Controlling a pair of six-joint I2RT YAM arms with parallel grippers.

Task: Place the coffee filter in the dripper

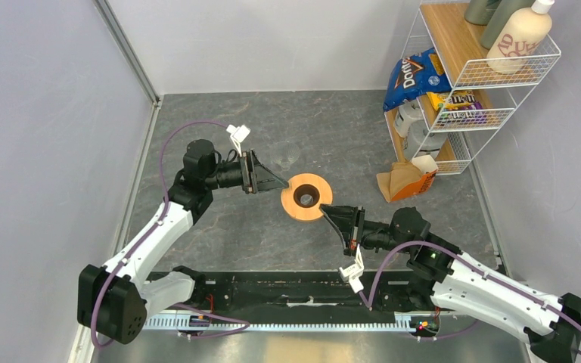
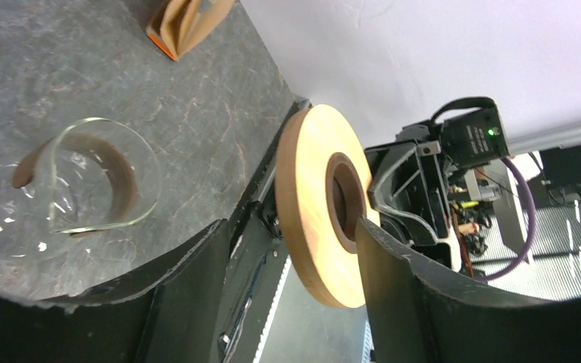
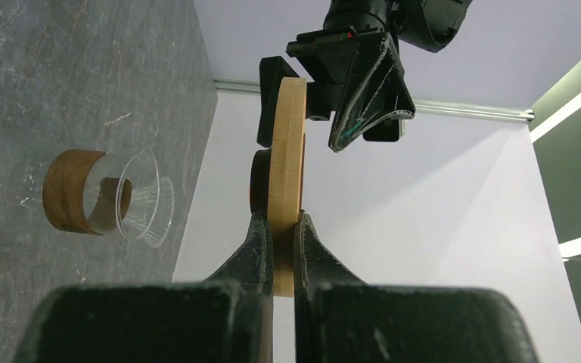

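Note:
The dripper shows as a round orange-brown wooden collar [image 1: 295, 206] with a dark centre hole. It is held level above the table, and I cannot make out a glass cone on it. My right gripper [image 1: 327, 211] is shut on its near rim [image 3: 287, 151], fingers [image 3: 256, 249] pinching it top and bottom. My left gripper [image 1: 278, 182] is open, its jaws straddling the far rim [image 2: 310, 197] without gripping. The coffee filter, tan paper, stands in an orange holder [image 1: 402, 181] at the right and also shows in the left wrist view [image 2: 185, 23].
A small clear ribbed glass cup stands just behind the collar [image 3: 113, 200]. A white wire shelf [image 1: 465, 83] with a Doritos bag [image 1: 412, 76], bottles and snacks stands at the back right. Grey walls enclose the table.

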